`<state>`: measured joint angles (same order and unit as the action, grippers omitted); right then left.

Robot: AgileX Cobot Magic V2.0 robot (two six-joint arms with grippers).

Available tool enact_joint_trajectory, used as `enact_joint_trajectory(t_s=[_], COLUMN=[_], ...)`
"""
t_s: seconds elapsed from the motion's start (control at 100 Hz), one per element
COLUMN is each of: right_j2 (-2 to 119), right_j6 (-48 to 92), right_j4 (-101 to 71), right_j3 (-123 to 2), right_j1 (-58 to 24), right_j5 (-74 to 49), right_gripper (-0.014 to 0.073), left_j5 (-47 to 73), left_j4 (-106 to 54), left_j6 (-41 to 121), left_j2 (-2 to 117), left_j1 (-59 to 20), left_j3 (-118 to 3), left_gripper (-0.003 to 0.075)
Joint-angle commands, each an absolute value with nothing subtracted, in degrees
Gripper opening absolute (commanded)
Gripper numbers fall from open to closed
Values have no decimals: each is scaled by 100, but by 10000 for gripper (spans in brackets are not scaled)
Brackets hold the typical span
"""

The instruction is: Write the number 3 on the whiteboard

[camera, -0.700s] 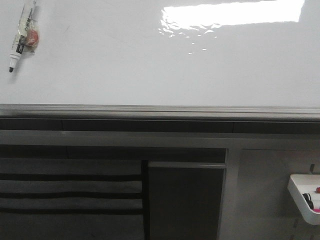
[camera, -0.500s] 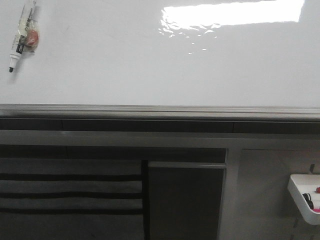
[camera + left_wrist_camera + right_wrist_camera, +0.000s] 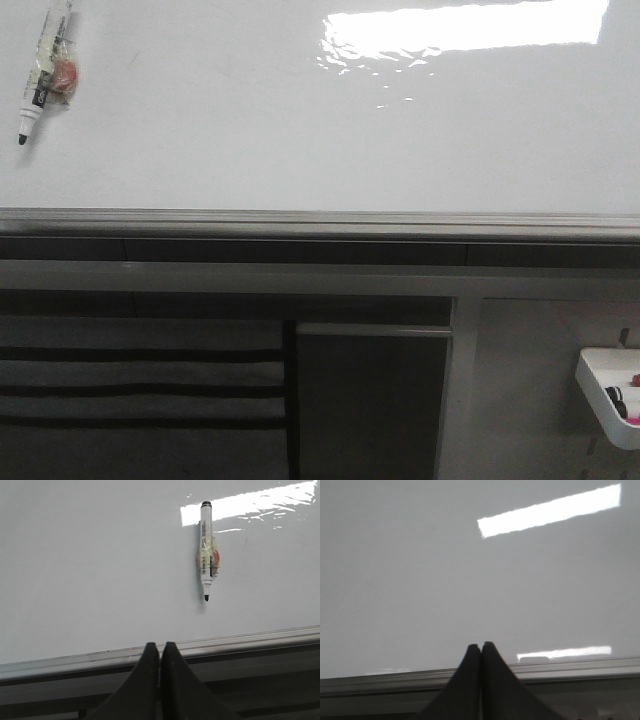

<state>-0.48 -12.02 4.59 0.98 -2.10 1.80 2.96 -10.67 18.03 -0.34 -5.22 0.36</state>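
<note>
Large glossy white whiteboard [image 3: 250, 130] with a grey metal edge rail [image 3: 320, 222], its surface blank; no number 3 is drawn on it yet. A white-barrelled marker with a black tip [image 3: 206, 555], a yellowish and reddish lump taped or stuck at mid-barrel, lies on the board beyond the left pincer [image 3: 160, 652] and off to one side of it, well apart, tip towards the rail; the left pincer sits over the rail with its dark fingers pressed together, holding nothing. The right pincer [image 3: 481, 652] is likewise closed and empty, over the rail before a bare stretch of board, with no marker in its view. A small white plastic tray [image 3: 605, 385] hangs low at the right, holding dark and pink items. The step in hand is judged to be fetching the marker: the left pincer should part its fingers before reaching; close across the barrel clear of the lump; leave the tip free to write.
</note>
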Motion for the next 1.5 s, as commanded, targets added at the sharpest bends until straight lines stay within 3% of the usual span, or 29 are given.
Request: enact_joint_trajectory(t_s=[0.0, 0.79, 1.01, 1.25, 1.49], right_j2=[-167, -167, -4, 1006, 1722], right_j6=[-1182, -1136, -1136, -587, -558], right_j4=[518, 746, 746, 746, 734], right_j3=[219, 67, -1110, -2399, -2799], right_j1=[-174, -174, -174, -174, -174], right_j5=[670, 761, -635, -2113, -2194], right_gripper=[-74, -74, -74, -74, -74], left_j5=[-170, -344, 471, 1791, 1785], left_j4=[-1083, -1761, -1849, -1849, -1849], left_j6=[1768, 1768, 1768, 1768, 1768], left_j2=[-208, -208, -5, 1003, 1543], left_j1=[-532, -532, -532, -532, -532], left_j3=[44, -237, -1407, -2795, -3082], left_gripper=[-18, -18, -18, -18, -18])
